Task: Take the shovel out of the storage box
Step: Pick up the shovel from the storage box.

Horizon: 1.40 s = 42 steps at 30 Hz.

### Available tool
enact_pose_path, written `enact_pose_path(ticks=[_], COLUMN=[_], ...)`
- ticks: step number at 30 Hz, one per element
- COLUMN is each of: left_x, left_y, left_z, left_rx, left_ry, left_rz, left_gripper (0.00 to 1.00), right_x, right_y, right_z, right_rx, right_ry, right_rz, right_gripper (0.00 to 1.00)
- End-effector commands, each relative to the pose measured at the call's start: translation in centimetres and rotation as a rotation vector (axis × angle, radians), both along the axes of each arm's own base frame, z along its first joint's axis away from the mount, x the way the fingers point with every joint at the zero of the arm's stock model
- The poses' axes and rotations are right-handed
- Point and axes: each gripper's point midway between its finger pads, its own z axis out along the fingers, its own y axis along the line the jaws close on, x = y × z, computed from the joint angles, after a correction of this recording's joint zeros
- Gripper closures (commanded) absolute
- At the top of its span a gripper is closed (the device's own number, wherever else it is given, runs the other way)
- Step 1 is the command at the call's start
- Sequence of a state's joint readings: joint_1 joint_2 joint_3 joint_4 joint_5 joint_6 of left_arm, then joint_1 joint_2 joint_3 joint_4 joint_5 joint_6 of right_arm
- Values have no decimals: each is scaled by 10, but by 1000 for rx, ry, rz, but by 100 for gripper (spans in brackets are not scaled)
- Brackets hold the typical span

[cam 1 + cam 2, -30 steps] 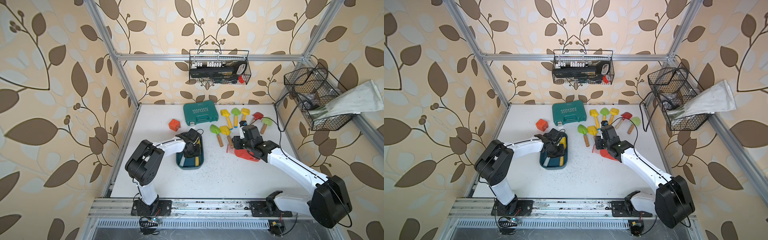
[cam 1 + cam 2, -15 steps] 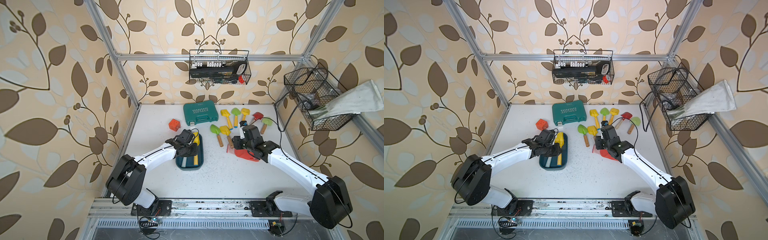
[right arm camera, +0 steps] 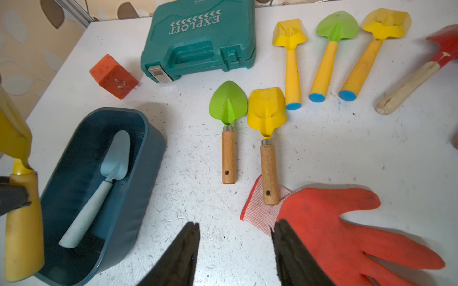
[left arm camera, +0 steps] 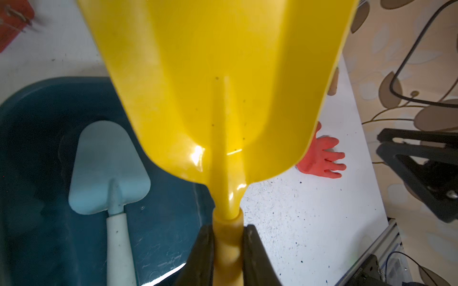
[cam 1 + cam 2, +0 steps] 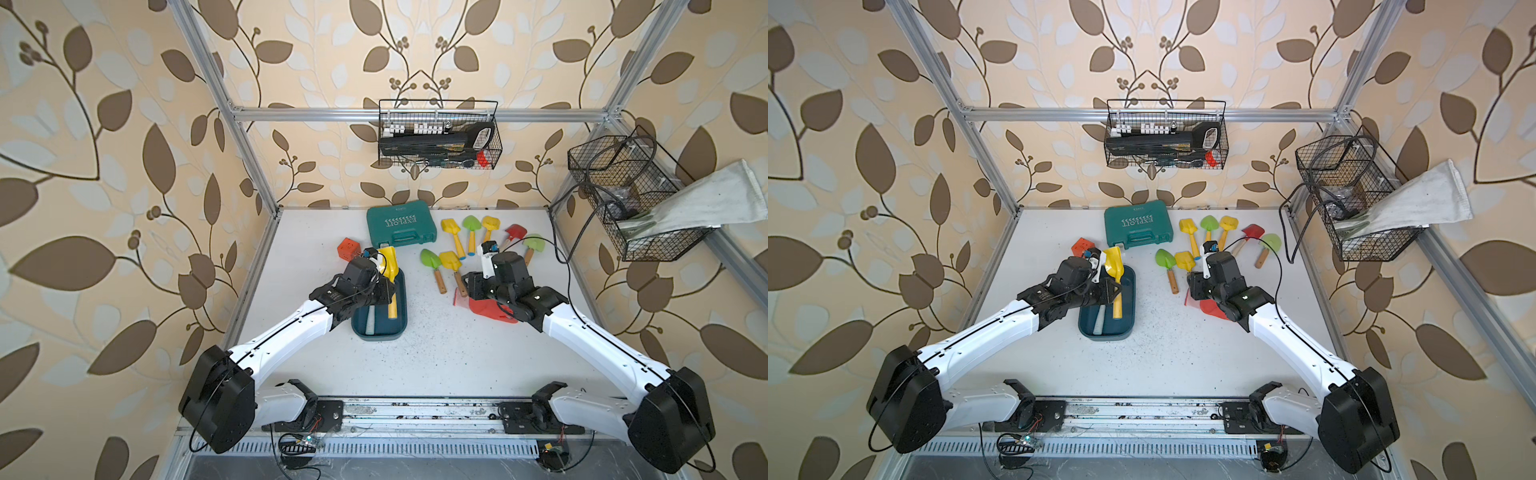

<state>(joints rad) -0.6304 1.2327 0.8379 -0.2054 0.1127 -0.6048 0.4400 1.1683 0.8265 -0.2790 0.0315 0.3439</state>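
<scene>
My left gripper point(image 4: 228, 227) is shut on the handle of a yellow shovel point(image 4: 223, 74), just below the blade. In both top views the yellow shovel point(image 5: 388, 266) point(image 5: 1113, 266) hangs tilted over the dark teal storage box point(image 5: 378, 336) point(image 5: 1104, 333). Its blade reaches past the box's far end and its handle end is above the box. A pale blue shovel point(image 4: 106, 168) point(image 3: 114, 158) lies flat inside the box point(image 3: 138, 158). My right gripper point(image 3: 235, 227) stands open over the edge of a red glove point(image 3: 334, 222), holding nothing.
A green hard case point(image 5: 401, 227) and an orange cube point(image 5: 348, 248) sit beyond the box. Several green, yellow and red shovels point(image 3: 266, 111) lie at the back right. Wire baskets point(image 5: 438, 135) hang on the back and right walls.
My left arm has stretched out and lifted the yellow shovel, so its blade now rises past the box's far end. The right arm has stayed in place.
</scene>
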Motion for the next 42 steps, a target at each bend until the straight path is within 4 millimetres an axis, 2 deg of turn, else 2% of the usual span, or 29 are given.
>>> enact_pose_path(ticks=[1,10,17,25,36,42], left_x=[6,-6,-15,-29,-40,-44], left_y=[-16,-29,-38,-52,-75,-82], left_z=[58,126,161,183,194,198], left_rx=[-95,-228,-270,-356,-455,-482], left_ry=[-162,-375,-473,-532,-506,-498], left_rz=[-66,-188,-280,-395,-532,-561], left_gripper=[92,92,92,92,92,91], right_x=[-7,-35,-61,-86,-98,-101], right_y=[17,67,97,121,132,134], right_z=[11,44,67,84,101,102], right_rx=[75,304,451,541,647,659], right_ry=[-35,-96,-109,-130,-129,-121], right_rz=[100,387,590,742,819,831], right_gripper=[46,41,40,41,42,43])
